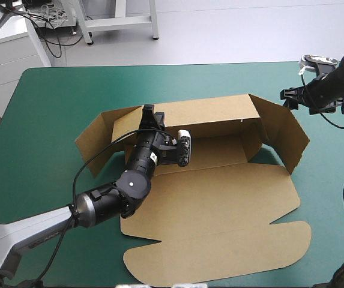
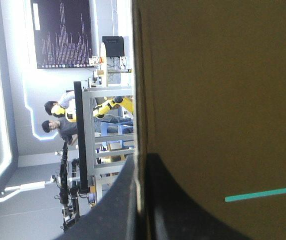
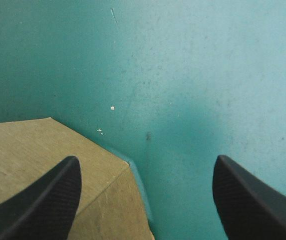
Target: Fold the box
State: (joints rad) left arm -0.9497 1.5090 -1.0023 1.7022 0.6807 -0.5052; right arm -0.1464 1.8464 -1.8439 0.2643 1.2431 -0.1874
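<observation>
Lid: the box (image 1: pixel 220 204) lies at the middle of the tabletop (image 1: pixel 57 102), and we see its lid (image 1: pixel 220 252) flat on the teal-green cover at the near side.

Floor panel: just beyond the lid lies the floor panel (image 1: pixel 214 153), also flat.

Left pincer: the left arm reaches in from the near left across the lid's left corner. Its left pincer (image 1: pixel 149 114) sits at the left end of the far wall (image 1: pixel 208 111). In the wrist view we see the black fingers all but closed on the brown board's edge (image 2: pixel 142 157), with the sheet between them.

Walls: the far wall stands upright. The left flap (image 1: pixel 90 141) and the right flap (image 1: pixel 283 135) are raised and angle outward.

Right pincer: the right pincer (image 1: pixel 289 96) hangs at the far right, just beside the right flap's far upper corner. Its wrist view shows the fingers wide apart (image 3: pixel 145 165) and holding nothing, one over a corner of the brown board and the other over bare cover.
</observation>
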